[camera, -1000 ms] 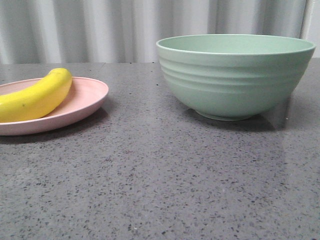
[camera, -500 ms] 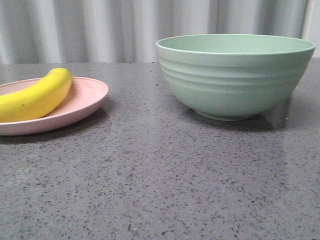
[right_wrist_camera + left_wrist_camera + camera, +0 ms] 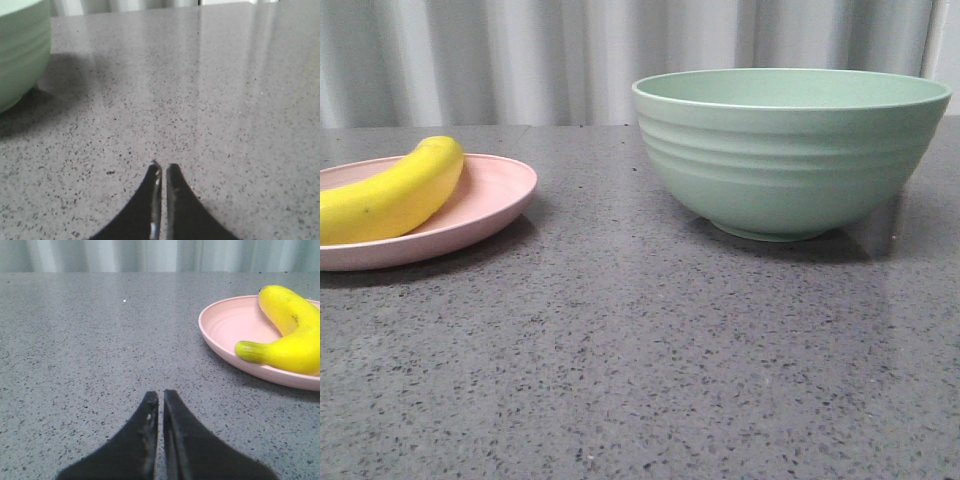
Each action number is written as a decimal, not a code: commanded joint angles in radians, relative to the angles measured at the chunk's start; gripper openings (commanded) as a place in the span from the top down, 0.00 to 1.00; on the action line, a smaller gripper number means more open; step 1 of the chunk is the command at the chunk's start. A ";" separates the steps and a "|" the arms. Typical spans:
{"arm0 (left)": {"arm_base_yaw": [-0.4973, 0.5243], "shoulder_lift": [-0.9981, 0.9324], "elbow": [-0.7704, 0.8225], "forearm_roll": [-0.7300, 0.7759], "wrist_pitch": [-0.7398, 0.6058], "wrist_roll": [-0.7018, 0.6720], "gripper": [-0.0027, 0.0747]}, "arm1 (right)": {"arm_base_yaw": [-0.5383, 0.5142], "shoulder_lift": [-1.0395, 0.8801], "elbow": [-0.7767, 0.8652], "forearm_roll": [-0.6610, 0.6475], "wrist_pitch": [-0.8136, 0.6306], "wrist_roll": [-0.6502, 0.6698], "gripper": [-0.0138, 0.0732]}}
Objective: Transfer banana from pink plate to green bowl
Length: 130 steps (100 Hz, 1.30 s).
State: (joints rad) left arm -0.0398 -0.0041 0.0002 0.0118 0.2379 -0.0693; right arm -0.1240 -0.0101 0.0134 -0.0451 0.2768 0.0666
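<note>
The yellow banana (image 3: 390, 195) lies on the pink plate (image 3: 495, 200) at the left of the front view. The green bowl (image 3: 788, 150) stands upright to the right of it, with bare table between them. In the left wrist view the banana (image 3: 290, 335) rests on the plate (image 3: 225, 332), ahead of and off to one side of my left gripper (image 3: 160, 395), which is shut on nothing. My right gripper (image 3: 163, 167) is also shut and holds nothing, with the bowl's ridged wall (image 3: 20, 55) off to its side. Neither gripper shows in the front view.
The grey speckled tabletop (image 3: 640, 340) stretches in front of the plate and bowl. A pale pleated curtain (image 3: 520, 60) hangs behind the table's far edge.
</note>
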 commanded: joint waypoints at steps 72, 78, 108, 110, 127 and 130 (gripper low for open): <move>0.003 -0.032 0.026 0.001 -0.090 -0.003 0.99 | -0.007 -0.018 0.026 -0.013 -0.230 -0.008 0.92; 0.003 -0.032 0.026 0.001 -0.090 -0.003 0.99 | -0.007 -0.018 0.026 -0.013 -0.229 -0.008 0.92; 0.003 -0.032 0.026 0.001 -0.092 -0.003 0.99 | -0.007 -0.018 0.026 -0.013 -0.229 -0.008 0.92; 0.003 -0.032 0.026 0.001 -0.092 -0.003 0.99 | -0.007 -0.018 0.026 -0.013 -0.229 -0.008 0.92; 0.003 -0.032 0.026 0.001 -0.092 -0.003 0.99 | -0.007 -0.018 0.026 -0.013 -0.229 -0.008 0.92; 0.003 -0.032 0.026 0.001 -0.092 -0.003 0.99 | -0.007 -0.018 0.026 -0.013 -0.229 -0.008 0.92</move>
State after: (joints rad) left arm -0.0398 -0.0041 0.0002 0.0118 0.2313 -0.0693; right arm -0.1240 -0.0101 0.0134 -0.0451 0.1343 0.0666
